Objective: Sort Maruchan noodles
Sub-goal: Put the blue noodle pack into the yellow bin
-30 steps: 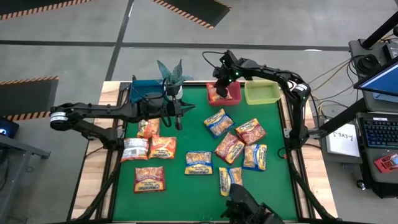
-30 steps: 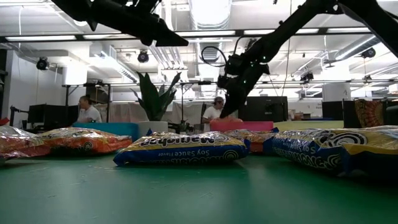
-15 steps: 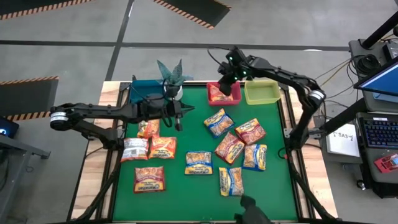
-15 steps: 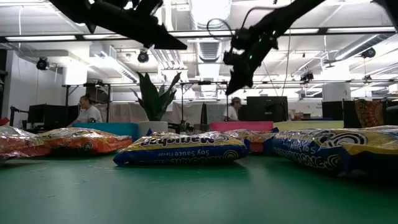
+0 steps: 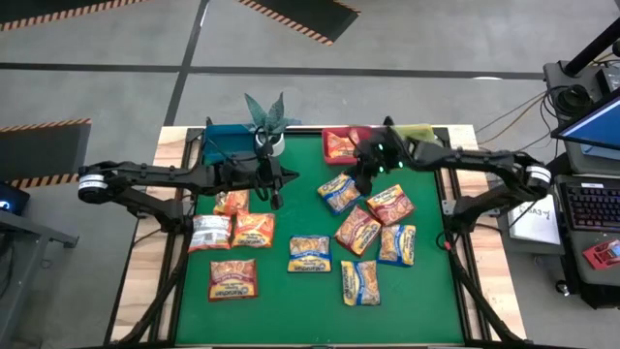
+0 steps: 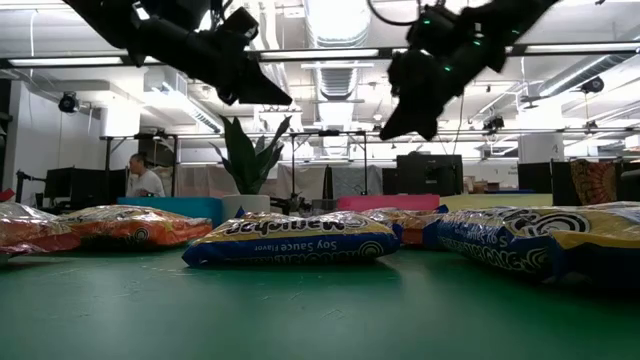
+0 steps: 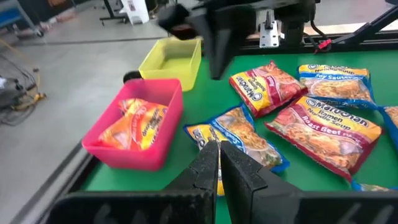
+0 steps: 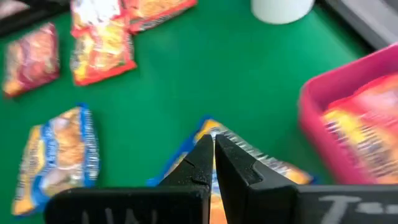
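Several Maruchan packets lie flat on the green mat: a blue-and-yellow one, maroon ones, blue ones, orange ones. One orange packet lies in the red bin. My right gripper hangs shut in the air above the blue-and-yellow packet, near the red bin. My left gripper hovers shut above the mat near the plant, beside an orange packet. Its wrist view shows the shut fingertips.
A blue bin, a potted plant in a white pot and a yellow-green bin stand along the far edge with the red bin. My right arm crosses over the yellow-green bin. Bare green mat lies in the far middle.
My right gripper has risen out of the red bin and swung toward the near edge, ending above the blue-and-yellow packet; its arm now reaches in level from the right. An orange packet stays in the red bin. My left gripper has sunk a little.
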Available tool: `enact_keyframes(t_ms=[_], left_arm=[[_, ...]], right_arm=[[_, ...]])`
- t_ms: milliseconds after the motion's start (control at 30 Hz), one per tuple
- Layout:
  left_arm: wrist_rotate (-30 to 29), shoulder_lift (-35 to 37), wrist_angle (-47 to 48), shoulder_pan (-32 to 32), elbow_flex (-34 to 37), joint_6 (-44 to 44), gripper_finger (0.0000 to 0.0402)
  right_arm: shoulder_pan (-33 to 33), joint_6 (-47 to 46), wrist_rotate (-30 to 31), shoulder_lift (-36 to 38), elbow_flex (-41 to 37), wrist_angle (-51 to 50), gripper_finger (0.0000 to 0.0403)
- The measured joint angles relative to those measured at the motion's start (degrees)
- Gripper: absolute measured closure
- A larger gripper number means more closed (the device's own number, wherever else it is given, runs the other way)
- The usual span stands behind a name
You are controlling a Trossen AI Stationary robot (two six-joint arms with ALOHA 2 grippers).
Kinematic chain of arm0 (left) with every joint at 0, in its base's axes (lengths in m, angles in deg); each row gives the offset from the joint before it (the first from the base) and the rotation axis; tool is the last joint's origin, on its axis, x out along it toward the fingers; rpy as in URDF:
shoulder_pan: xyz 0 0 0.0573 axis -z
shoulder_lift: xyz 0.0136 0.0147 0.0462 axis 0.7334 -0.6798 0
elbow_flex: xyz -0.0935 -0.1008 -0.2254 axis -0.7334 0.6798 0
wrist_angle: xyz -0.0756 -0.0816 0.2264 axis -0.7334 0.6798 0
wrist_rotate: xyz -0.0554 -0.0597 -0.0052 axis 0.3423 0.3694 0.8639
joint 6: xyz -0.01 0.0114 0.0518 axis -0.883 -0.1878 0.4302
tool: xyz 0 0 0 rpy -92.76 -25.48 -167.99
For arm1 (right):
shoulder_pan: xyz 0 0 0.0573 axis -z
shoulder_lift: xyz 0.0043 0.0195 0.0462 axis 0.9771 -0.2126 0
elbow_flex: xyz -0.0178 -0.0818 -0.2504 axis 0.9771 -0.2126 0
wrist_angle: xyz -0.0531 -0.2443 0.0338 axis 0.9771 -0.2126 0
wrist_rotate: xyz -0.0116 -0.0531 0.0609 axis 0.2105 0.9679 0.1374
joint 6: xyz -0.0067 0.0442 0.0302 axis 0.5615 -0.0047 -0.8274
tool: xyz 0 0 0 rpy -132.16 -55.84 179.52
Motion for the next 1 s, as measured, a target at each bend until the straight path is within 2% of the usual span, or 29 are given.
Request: enact_keyframes(t_ms=[100, 267, 500, 733, 867, 1000], left_arm=[[0.0, 0.0, -0.1, 0.0, 0.5, -1.7, 0.0402], [0.0, 0.0, -0.2, 0.0, 0.6, -3.4, 0.0402], [0.0, 0.0, -0.3, 0.0, 0.5, -5.1, 0.0402], [0.0, 0.0, -0.6, 0.1, 0.5, -7.9, 0.0402], [0.0, 0.0, -0.6, 0.2, 0.5, -9.0, 0.0402], [0.7, -1.1, -1.8, 0.7, 0.5, -9.8, 0.0402]], right_arm=[[-2.3, -5.3, 4.0, 2.1, -6.3, 5.5, 0.0394], [-4.9, -11.4, 12.5, 3.6, -11.9, 5.2, 0.0394], [-5.2, -15.7, 14.5, 3.6, -13.3, 0.9, 0.0394], [-5.1, -20.5, 19.6, 3.6, -13.3, -0.2, 0.0392], [-5.1, -24.3, 19.0, 3.6, -13.3, -0.4, 0.0367], [-5.1, -26.7, 17.9, 3.5, -13.3, -0.8, 0.0310]])
